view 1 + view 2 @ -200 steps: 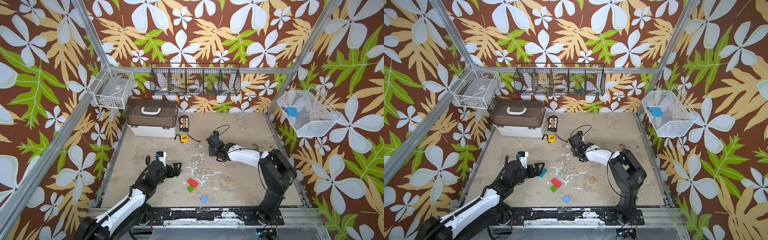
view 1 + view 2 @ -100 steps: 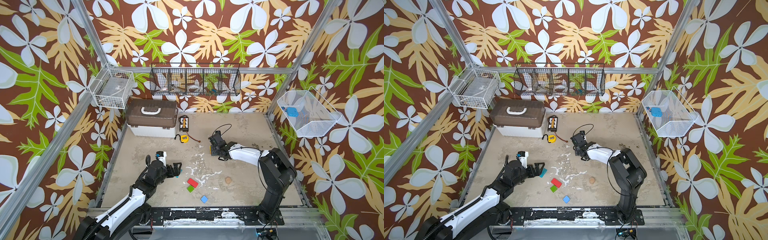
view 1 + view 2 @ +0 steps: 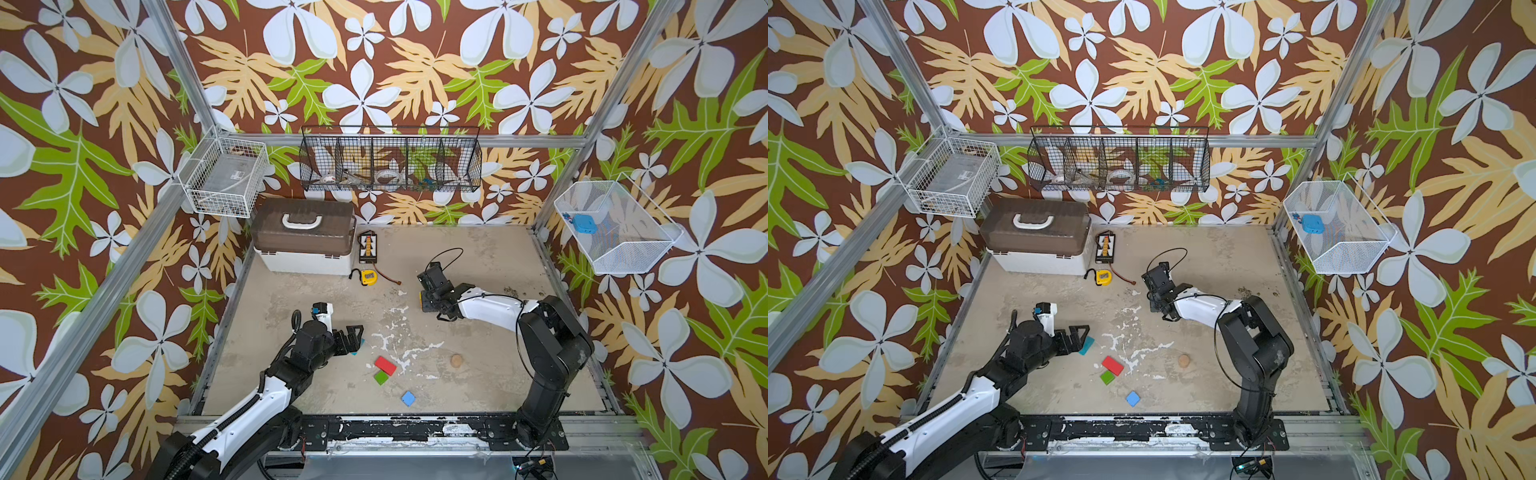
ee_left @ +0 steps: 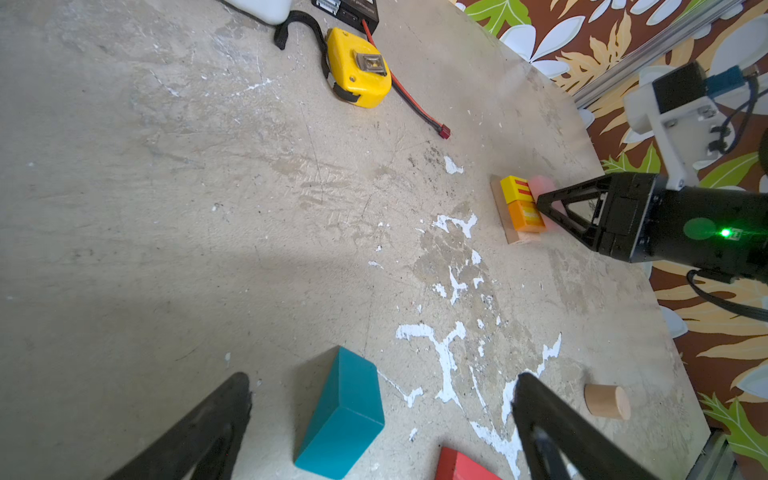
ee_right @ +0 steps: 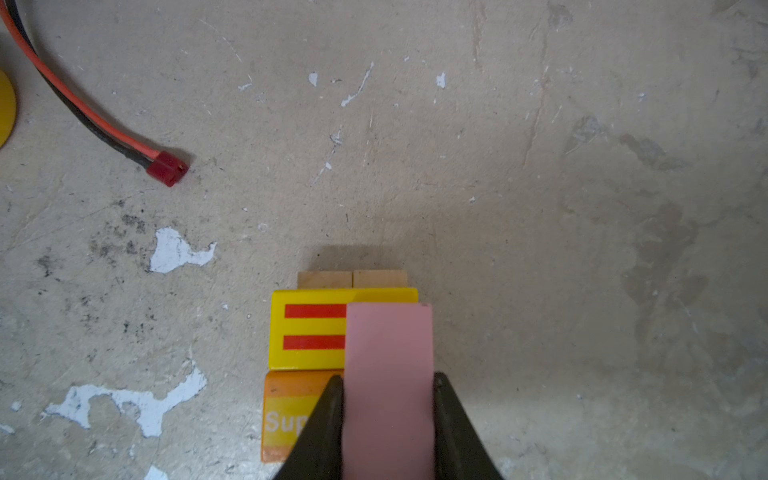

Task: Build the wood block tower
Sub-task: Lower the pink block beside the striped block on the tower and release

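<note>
1. Barely anything is moving: the right gripper (image 5: 388, 378) is shifting slightly; the left gripper (image 4: 382, 380) is staying spread open near the teal wedge-shaped wood block (image 4: 340, 415).
2. The right gripper is clasping the flat pink wood block (image 5: 388, 340) by its long sides, over the yellow striped wood block (image 5: 307, 328) and the orange wood block (image 5: 291, 399), near the middle of the tabletop (image 3: 478, 257).
3. I am judging it light, stiff, smooth: a side grip is suiting it.

Open floor (image 4: 166, 208) lies between teal block (image 4: 340, 411) and tape measure (image 4: 357, 68).

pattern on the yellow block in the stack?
Two red stripes on the yellow block, best seen in the right wrist view.
</note>
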Tool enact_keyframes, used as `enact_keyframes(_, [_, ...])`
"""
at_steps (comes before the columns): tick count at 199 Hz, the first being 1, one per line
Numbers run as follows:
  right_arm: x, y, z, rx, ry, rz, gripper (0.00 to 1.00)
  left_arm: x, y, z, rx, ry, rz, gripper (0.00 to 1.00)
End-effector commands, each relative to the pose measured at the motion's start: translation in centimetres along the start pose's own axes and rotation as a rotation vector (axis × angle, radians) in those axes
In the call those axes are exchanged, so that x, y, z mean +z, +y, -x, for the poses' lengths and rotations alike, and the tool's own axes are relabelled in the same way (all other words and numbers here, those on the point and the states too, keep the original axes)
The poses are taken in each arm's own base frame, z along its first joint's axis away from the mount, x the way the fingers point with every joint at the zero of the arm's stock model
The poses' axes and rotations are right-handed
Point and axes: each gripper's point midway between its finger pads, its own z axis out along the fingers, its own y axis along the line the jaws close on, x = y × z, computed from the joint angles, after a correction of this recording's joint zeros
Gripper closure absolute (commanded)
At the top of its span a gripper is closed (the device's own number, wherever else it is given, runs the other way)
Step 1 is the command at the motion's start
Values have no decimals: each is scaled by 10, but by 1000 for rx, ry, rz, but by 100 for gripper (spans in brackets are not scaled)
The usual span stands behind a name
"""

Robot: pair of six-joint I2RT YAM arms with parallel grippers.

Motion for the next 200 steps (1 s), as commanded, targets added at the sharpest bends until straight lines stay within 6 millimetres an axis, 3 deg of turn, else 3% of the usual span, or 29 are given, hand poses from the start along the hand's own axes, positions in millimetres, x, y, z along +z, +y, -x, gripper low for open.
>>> enact_keyframes(1, [0,1,1,1,-5,4,66,0,-4,8,5,-29,-12,0])
enact_keyframes(46, [1,1,1,3,-2,1,60,0,-4,8,5,-27,-11,0])
enact_keyframes(155, [-6,-1,2,28,-11,14,59,0,-4,8,5,-28,-12,0])
enact_keyframes(200, [-24,-6,5,70,-39,35,52,0,-5,8,5,-28,-14,0])
